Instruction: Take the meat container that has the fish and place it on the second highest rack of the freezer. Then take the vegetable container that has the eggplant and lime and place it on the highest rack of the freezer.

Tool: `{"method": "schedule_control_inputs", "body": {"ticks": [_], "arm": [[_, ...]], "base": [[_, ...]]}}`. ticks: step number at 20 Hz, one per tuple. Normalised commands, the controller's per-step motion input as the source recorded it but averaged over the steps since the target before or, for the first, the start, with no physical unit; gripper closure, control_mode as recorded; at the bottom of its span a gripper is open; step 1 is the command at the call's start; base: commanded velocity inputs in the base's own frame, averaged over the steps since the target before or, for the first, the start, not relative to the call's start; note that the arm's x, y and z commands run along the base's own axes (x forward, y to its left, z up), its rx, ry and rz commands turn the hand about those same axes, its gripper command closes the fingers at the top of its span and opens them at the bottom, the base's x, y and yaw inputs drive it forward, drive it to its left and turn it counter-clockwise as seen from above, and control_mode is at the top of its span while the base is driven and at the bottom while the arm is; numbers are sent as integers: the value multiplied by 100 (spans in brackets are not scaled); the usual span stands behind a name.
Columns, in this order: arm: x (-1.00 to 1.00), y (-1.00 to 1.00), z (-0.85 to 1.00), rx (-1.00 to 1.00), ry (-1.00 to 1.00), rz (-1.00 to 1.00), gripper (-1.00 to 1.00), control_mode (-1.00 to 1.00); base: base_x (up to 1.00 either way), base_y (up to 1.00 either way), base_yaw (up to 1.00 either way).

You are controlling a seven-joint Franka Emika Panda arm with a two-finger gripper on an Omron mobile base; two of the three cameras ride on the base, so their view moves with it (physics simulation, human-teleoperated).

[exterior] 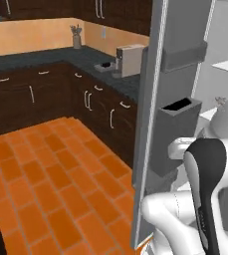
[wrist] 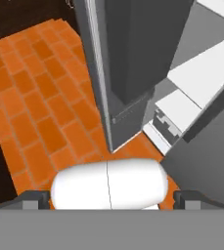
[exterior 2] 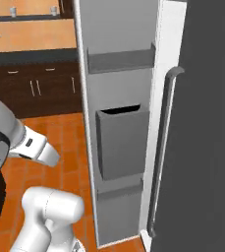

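Spread wide and holding nothing, the dark two-fingered claw (wrist: 111, 200) points down at orange floor tiles (wrist: 35, 97); the silver-grey freezer's (wrist: 133, 49) door stands open at twelve o'clock, giving access to its white shelves (wrist: 206, 73).

glossy white rounded arm links (exterior: 172, 214), black joint band, small dark claw fingertips (wrist: 30, 200)

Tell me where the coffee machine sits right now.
The coffee machine sits on the dark counter in the left base view, upper middle, just left of the open freezer door, with a small dark tray beside it.
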Motion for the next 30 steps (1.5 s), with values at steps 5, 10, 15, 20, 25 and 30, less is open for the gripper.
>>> {"method": "schedule_control_inputs", "body": {"ticks": [5,10,15,20,25,30], "arm": [[0,0,0,0,0,0,-100,100],[0,0,0,0,0,0,-100,100],[0,0,0,0,0,0,-100,100],[0,0,0,0,0,0,-100,100],[0,0,0,0,0,0,-100,100],[0,0,0,0,0,0,-100,100]], "base": [[-36,62,86],[2,97,24],[52,51,0],[86,0,0],[100,0,0],[100,0,-1]]}}
